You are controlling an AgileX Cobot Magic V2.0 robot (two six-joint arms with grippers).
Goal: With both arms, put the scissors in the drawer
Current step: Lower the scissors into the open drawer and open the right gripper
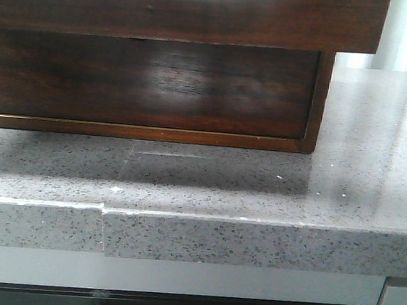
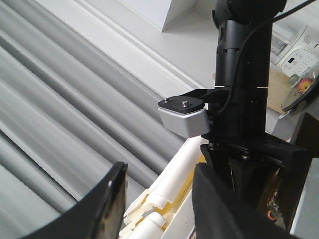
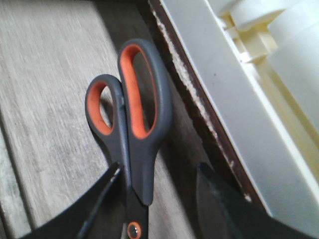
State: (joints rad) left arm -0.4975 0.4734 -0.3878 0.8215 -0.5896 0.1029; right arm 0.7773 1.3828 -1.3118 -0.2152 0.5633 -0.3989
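Note:
The scissors (image 3: 137, 129) lie flat on the pale wood floor of the drawer (image 3: 45, 99), close beside its dark brown wall. Their grey handles lined orange point away from my right gripper (image 3: 159, 172). That gripper is open, its black fingers straddling the handle neck and the orange pivot dot, with a gap on the wall side. In the front view the drawer (image 1: 201, 17) juts out over the counter as a dark brown band; neither gripper nor the scissors show there. My left gripper (image 2: 159, 204) is open and holds nothing, aimed past the right arm (image 2: 241, 99).
Under the drawer is a dark wooden cabinet recess (image 1: 152, 84) on a speckled grey counter (image 1: 256, 200). White and yellow plastic parts (image 2: 169, 199) lie beyond the left gripper's fingers, with grey pleated blinds (image 2: 60, 99) behind. A silver camera (image 2: 184, 117) sits on the right arm.

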